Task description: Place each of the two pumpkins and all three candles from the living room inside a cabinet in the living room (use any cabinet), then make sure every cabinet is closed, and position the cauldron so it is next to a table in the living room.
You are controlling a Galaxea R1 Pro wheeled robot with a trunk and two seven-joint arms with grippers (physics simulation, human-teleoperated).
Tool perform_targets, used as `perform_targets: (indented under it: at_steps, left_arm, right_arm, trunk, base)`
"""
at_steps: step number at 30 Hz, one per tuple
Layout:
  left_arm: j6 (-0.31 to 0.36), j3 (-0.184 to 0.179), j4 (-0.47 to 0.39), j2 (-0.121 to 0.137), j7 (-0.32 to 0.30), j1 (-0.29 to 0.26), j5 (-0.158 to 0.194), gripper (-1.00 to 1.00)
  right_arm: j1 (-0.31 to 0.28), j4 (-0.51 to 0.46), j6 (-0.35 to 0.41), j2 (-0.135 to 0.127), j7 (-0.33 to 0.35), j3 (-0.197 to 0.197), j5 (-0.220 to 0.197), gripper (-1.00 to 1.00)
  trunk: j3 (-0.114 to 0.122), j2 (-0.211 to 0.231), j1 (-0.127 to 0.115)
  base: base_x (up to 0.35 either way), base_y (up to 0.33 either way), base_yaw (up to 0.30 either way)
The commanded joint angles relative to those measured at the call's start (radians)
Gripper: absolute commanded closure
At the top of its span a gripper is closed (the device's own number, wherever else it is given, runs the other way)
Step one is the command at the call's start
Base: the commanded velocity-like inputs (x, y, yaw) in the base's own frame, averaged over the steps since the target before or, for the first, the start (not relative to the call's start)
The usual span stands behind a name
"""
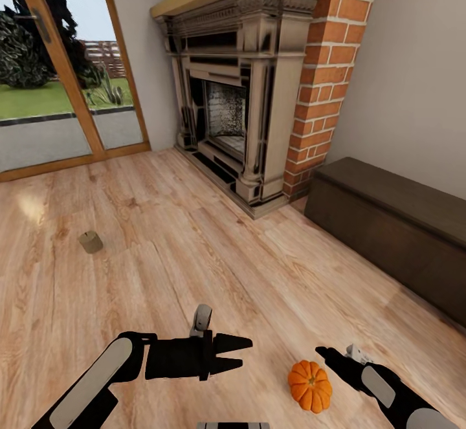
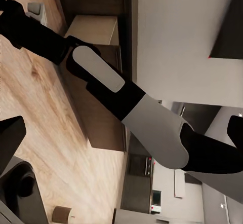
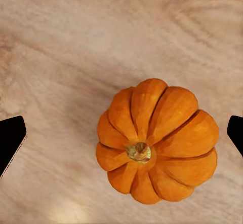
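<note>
Hovering right pincer [image 3: 121,133] (agape) above pumpkin [image 3: 157,142]

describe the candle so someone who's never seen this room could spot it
Start at the big stone fireplace and the glass patio door beside it. On the bare wooden floor in front of that door sits the candle, alone. It is a squat beige cylinder, unlike the orange ribbed pumpkin nearer the robot.
</note>
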Motion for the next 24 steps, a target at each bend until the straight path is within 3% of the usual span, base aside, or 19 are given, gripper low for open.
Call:
perform_targets:
  at_steps: [1,8,24]
  left_arm:
    - [0.001,-0.001,0.0,0.001,0.006,-0.001,0.006,-1.0]
    - [0.001,-0.001,0.0,0.001,0.006,-0.001,0.006,-1.0]
    - [0.001,-0.001,0.0,0.0,0.005,-0.001,0.006,-1.0]
  right_arm:
    - [0.0,0.0,0.003,-0.001,0.001,0.003,-0.003,-1.0]
    - [0.0,-0.001,0.003,-0.001,0.003,0.003,-0.002,-1.0]
    - [0.0,-0.012,0.006,-0.002,0.019,0.002,-0.001,-1.0]
  trunk:
    - [-0.001,0.0,0.0]
    - [-0.001,0.0,0.0]
    - [-0.063,-0.004,0.007]
  base:
    - [0.23,0.0,0.0]
    - [0.078,0.0,0.0]
    - [0.001,0.0,0.0]
